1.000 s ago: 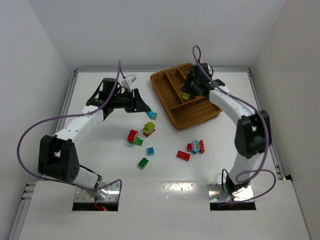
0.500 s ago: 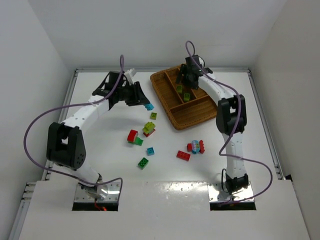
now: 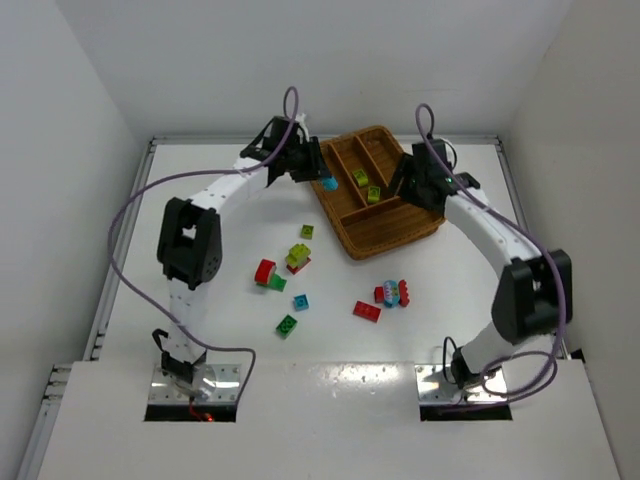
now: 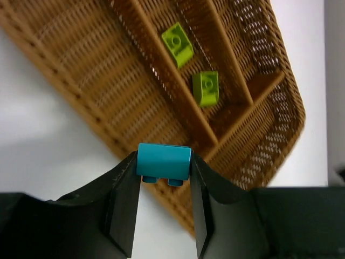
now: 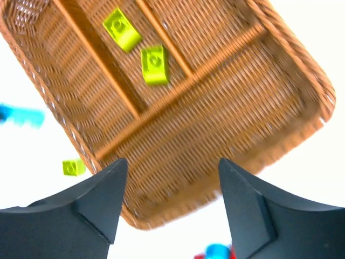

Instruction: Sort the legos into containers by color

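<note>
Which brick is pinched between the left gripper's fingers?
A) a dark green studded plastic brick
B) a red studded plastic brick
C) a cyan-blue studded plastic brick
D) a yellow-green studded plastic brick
C: the left gripper is shut on the small cyan-blue studded plastic brick, at the rim of the brown woven wicker tray.

No text, label or number is readable on the legos (image 3: 366, 311) or the wicker tray (image 3: 385, 226).

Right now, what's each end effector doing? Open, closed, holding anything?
Left end effector: closed on a cyan lego.
Right end effector: open, holding nothing.
</note>
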Available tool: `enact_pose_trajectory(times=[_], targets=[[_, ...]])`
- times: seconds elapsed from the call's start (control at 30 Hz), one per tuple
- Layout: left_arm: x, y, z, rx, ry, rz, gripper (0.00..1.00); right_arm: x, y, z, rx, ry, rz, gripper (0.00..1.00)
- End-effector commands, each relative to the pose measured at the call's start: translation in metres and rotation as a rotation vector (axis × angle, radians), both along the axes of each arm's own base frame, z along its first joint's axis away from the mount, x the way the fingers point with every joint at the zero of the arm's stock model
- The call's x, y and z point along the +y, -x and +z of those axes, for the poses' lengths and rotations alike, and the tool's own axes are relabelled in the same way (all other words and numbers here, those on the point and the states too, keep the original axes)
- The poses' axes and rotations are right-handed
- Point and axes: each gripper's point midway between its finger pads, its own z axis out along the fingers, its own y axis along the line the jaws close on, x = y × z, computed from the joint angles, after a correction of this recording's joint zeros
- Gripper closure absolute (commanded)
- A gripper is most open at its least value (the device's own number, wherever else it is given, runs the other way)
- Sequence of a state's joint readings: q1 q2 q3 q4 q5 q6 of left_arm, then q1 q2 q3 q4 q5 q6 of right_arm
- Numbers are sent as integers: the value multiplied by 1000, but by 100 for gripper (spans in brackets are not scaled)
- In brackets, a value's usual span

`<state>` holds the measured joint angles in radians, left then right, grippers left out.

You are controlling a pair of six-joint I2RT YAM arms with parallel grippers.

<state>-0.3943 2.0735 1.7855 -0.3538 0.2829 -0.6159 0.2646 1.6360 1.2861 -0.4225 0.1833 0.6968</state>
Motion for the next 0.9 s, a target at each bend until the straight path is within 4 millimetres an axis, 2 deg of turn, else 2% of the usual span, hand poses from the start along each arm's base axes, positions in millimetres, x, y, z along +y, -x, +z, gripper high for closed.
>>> enact_pose_trajectory(times=[0.0, 0.03, 0.07, 0.1, 0.13, 0.2, 0.23, 0.27, 0.33, 0.37, 0.4, 0.47, 0.5, 0.53, 0.6, 0.63, 0.7, 0.73, 0.8, 0.83, 0.87], targets=[[-19, -26, 8, -43, -10, 48, 100, -16, 37, 0, 3, 18, -23, 30], [-22, -35, -16, -12, -23, 60, 100, -18, 45, 1, 5, 19, -23, 30], [-24, -39, -22, 3, -22, 66, 95, -20, 54, 0, 11, 14, -30, 29], [-29, -47, -13, -17, -7, 58, 69, -21, 65, 6, -6, 0, -21, 29], [-33, -50, -34, 20, -14, 46, 57, -23, 72, 5, 3, 3, -21, 27], [-38, -54, -29, 26, -1, 41, 33, -17, 89, 2, 33, -13, 14, 26], [-39, -53, -29, 28, 4, 34, 29, -16, 96, 5, 29, -23, 34, 26], [-39, -53, -19, 14, 10, 34, 25, -14, 105, -2, 57, -27, 60, 26], [-44, -44, -12, 15, 18, 15, 20, -5, 115, -7, 81, -48, 99, 26], [-48, -36, 8, -14, 30, -9, 20, -1, 126, -16, 108, -40, 121, 26], [-51, -25, 8, -11, 17, -29, 20, 2, 131, -21, 121, -36, 134, 26], [-50, -12, 27, -30, 20, -32, 20, 13, 146, -34, 152, -18, 190, 26], [-45, -9, 36, -52, 7, -27, 20, 15, 150, -39, 161, -7, 199, 27], [-40, 4, 55, -91, -10, -26, 20, 16, 156, -44, 180, 2, 201, 29], [-25, 15, 69, -125, -42, 0, 20, 18, 176, -62, 242, 30, 195, 30], [-6, 28, 78, -141, -82, 46, 20, 14, 188, -73, 271, 45, 181, 30], [10, 43, 82, -147, -103, 76, 20, 4, 200, -86, 307, 38, 104, 33], [23, 58, 84, -147, -119, 96, 20, -4, 208, -96, 327, 17, 62, 42], [35, 73, 79, -144, -146, 110, 20, -4, 211, -104, 332, -13, 60, 46], [40, 86, 60, -108, -175, 105, 20, -2, 215, -109, 360, -33, 69, 47], [45, 93, 66, -125, -171, 114, 20, 0, 217, -115, 386, -38, 76, 47]])
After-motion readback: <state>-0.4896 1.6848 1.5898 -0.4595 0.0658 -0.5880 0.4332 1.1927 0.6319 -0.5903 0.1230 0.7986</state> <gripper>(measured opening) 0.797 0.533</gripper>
